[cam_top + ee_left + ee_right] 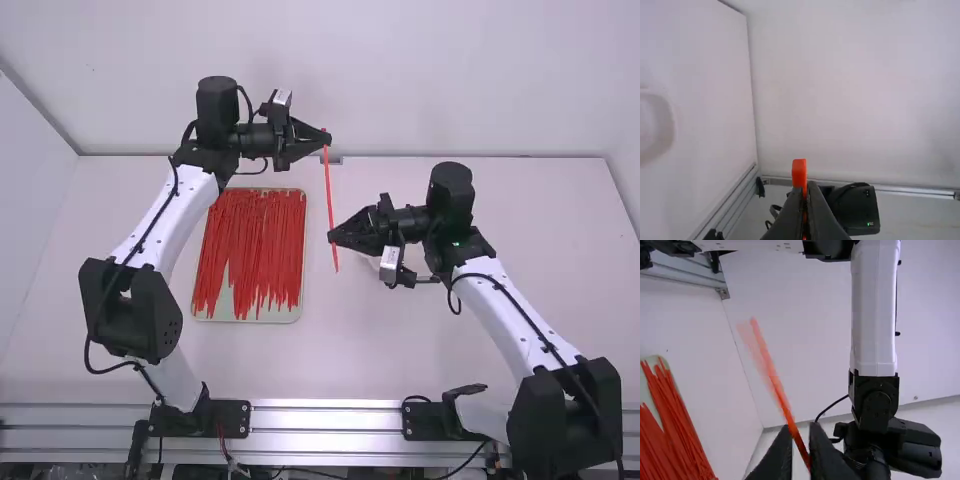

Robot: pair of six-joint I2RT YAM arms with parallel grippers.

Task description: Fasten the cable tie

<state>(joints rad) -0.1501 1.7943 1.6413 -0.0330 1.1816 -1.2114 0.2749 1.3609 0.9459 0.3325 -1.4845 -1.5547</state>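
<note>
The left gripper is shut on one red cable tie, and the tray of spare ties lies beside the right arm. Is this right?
No: the tray lies beside the left arm, as the high view shows. The left gripper is shut on the red cable tie.

Robotics lab here, a boxed-in test cell by the look of it. The left arm [165,215] and right arm [510,310], white links and black joints, stand bolted to an aluminium rail [320,412] at six o'clock. The plain white surface [350,345] is hemmed in by a back wall [420,70] at twelve and a side panel [25,170] at nine. Red cable ties [250,250] lie in one batch. Below the rail is probably loose wiring [225,455], hard to make out.
</note>
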